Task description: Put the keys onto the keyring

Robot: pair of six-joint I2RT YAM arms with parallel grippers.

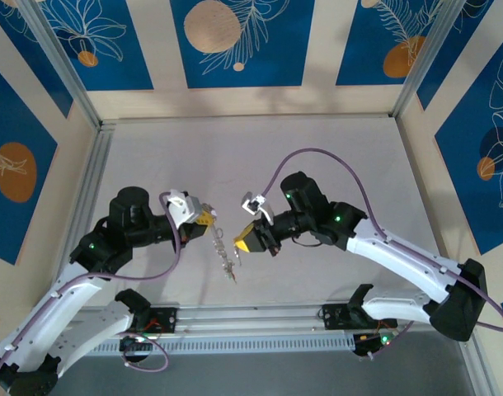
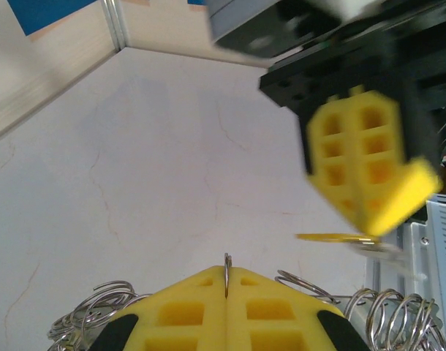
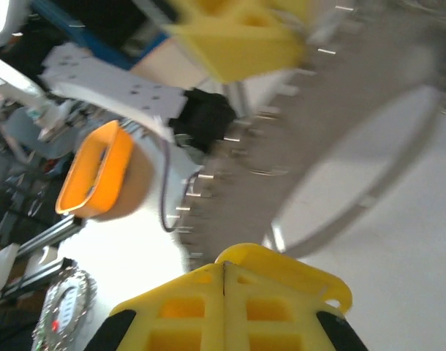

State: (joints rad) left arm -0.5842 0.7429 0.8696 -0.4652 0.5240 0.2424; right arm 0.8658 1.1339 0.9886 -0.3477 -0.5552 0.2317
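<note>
Nearest, a string of keys (image 1: 226,257) dangles above the table (image 1: 317,140), between the two arms. Just right of it the right gripper (image 1: 244,241) is clamped, seemingly on a yellow-tagged key (image 2: 330,236), though blur hides the contact. Slightly farther left, the left gripper (image 1: 207,219) is pinched tight on the keyring (image 2: 227,265) wire.
</note>
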